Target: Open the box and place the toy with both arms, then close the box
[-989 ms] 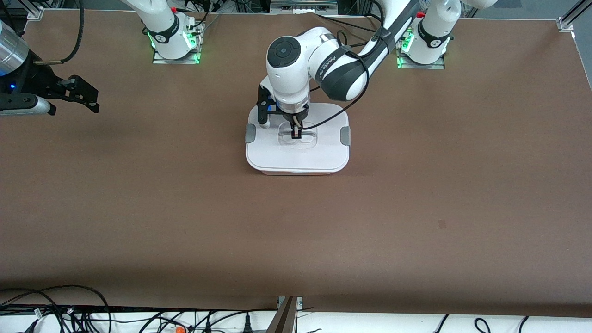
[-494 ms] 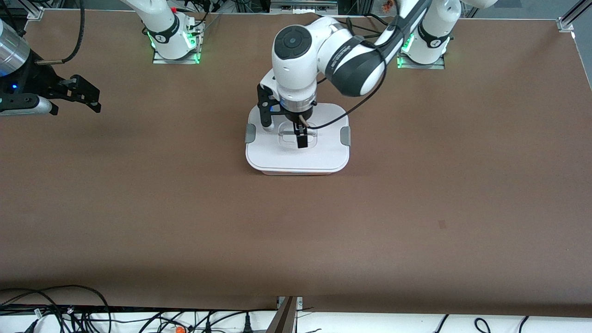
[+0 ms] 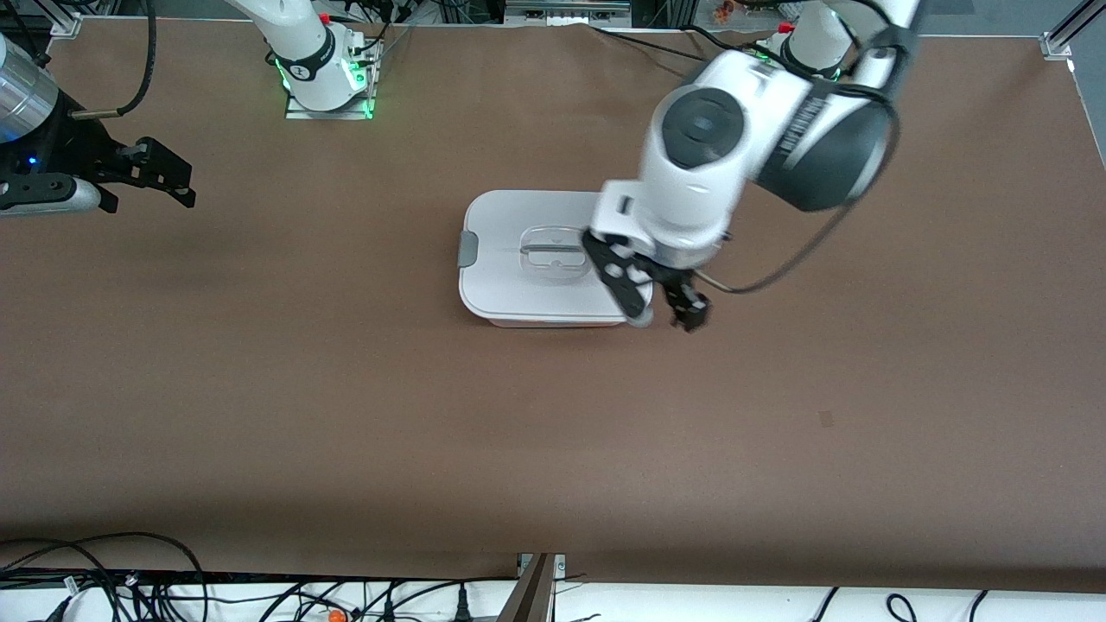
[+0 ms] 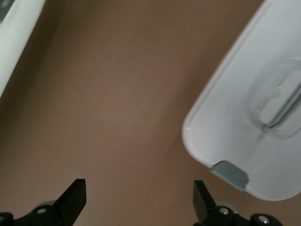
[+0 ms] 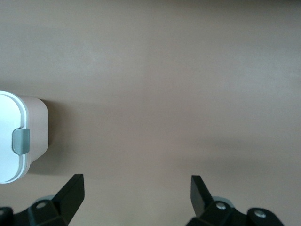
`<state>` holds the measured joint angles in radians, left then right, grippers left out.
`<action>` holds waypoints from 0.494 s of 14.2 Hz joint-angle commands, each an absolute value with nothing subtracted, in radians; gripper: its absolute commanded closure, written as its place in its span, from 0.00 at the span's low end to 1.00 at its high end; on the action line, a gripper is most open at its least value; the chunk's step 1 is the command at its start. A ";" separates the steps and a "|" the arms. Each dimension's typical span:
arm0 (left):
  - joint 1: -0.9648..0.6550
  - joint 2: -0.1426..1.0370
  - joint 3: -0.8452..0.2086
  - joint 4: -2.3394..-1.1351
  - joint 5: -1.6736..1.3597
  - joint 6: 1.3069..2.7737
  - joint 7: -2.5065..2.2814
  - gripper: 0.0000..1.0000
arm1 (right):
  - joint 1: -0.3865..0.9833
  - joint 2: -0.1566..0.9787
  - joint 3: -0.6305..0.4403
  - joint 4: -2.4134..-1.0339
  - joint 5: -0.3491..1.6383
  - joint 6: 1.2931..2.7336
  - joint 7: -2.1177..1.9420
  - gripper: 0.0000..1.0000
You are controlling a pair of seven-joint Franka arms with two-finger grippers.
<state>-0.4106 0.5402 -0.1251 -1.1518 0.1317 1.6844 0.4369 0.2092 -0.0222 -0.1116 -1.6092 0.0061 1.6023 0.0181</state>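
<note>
The box (image 3: 518, 289) stands in the middle of the table with its white lid (image 3: 501, 220) on. The clear handle (image 3: 553, 252) and one grey clip (image 3: 467, 249) show; the other clip is hidden under the left arm's hand. The toy is out of view. My left gripper (image 3: 665, 315) is open and empty, over the table beside the box corner toward the left arm's end. In the left wrist view it (image 4: 138, 200) sees the lid (image 4: 235, 113) and a clip (image 4: 230, 173). My right gripper (image 3: 147, 177) waits open at the right arm's end; its wrist view (image 5: 136, 193) shows the box (image 5: 35, 132).
The arm bases (image 3: 328, 82) with green lights stand along the table's back edge. Black cables (image 3: 130, 579) lie along the near edge. A small dark mark (image 3: 826, 419) is on the brown table nearer the front camera.
My left gripper lifted off the lid handle, swung toward the left arm's end of the table and opened. The lid stays on the box. The right arm has barely moved.
</note>
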 commanded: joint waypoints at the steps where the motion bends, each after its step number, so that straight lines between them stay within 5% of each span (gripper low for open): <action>1: -0.297 0.540 -0.140 -1.124 0.104 1.655 0.430 0.00 | 0.204 -0.021 -0.109 -1.591 0.023 1.583 0.031 0.00; 7: -0.088 0.424 -0.120 -1.133 0.118 1.675 0.422 0.00 | 0.204 -0.023 -0.104 -1.586 0.023 1.585 0.029 0.00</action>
<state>-0.1226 0.4916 -0.1144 -1.1015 0.1291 1.6832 0.4369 0.2095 -0.0224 -0.1108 -1.6064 0.0067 1.6021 0.0191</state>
